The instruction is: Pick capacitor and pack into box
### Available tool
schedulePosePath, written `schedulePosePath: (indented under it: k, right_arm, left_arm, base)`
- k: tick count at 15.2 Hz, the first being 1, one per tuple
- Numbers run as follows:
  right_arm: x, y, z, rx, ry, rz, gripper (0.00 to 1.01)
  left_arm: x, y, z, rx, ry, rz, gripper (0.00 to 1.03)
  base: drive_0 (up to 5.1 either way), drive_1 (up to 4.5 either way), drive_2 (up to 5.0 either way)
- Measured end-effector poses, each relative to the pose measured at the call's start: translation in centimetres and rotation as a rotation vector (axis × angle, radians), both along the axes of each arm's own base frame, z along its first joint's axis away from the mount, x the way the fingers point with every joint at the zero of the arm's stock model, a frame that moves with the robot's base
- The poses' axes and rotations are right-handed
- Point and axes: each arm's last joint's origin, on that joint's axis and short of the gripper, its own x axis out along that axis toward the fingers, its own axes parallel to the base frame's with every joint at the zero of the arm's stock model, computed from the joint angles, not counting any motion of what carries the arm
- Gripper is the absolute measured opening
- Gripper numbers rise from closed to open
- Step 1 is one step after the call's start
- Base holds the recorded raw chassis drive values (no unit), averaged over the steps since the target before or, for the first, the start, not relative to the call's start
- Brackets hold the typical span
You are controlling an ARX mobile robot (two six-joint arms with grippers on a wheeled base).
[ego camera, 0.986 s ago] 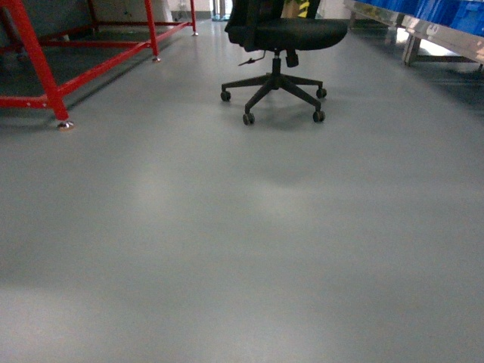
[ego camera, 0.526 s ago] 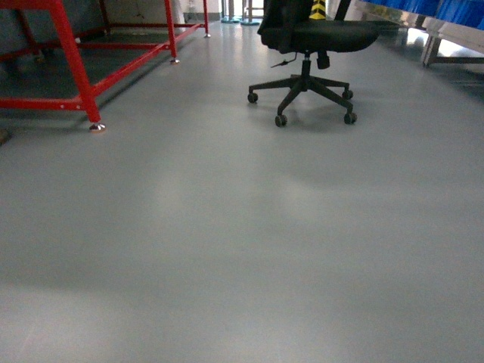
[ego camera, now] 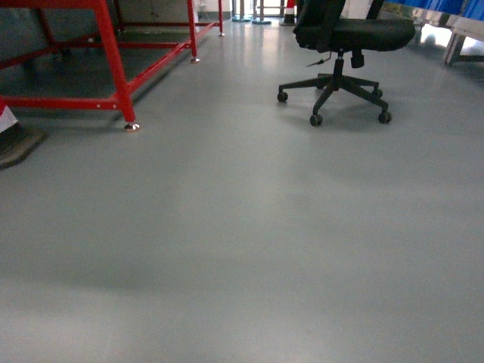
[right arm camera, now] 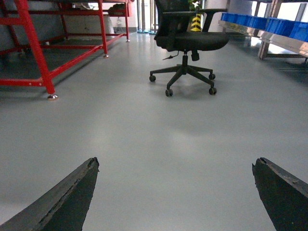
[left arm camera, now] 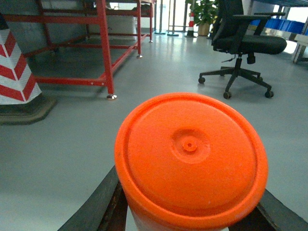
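Orange capacitor [left arm camera: 191, 161] between left gripper [left arm camera: 190, 211] fingers, right gripper [right arm camera: 175, 192] spread, bare

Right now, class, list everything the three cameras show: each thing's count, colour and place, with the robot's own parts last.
Floor: one, grey, throughout.
Office chair: one, black, far right in head view.
Metal frame: one, red, far left.
Striped cones: two, red and white, one at left edge of left wrist view, one distant.
Bins: several, blue, on rack at right.
Potted plant: one, green, distant.
Round container: one, orange, in left pincer.
Left pincer: dark, shut on container.
Right pincer: dark, open, empty.
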Motion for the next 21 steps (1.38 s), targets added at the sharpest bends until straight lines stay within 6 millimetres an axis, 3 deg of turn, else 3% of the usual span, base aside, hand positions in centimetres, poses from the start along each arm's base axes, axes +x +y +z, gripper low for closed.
schedulePosePath:
  k: [21]
  right_arm:
    - [0.0,0.0,0.03,0.0,-0.003,0.0,0.98]
  left_arm:
    - [0.0,0.0,0.0,0.0,0.0,0.001,0.44]
  base:
    - [-5.0,2.43,2.4]
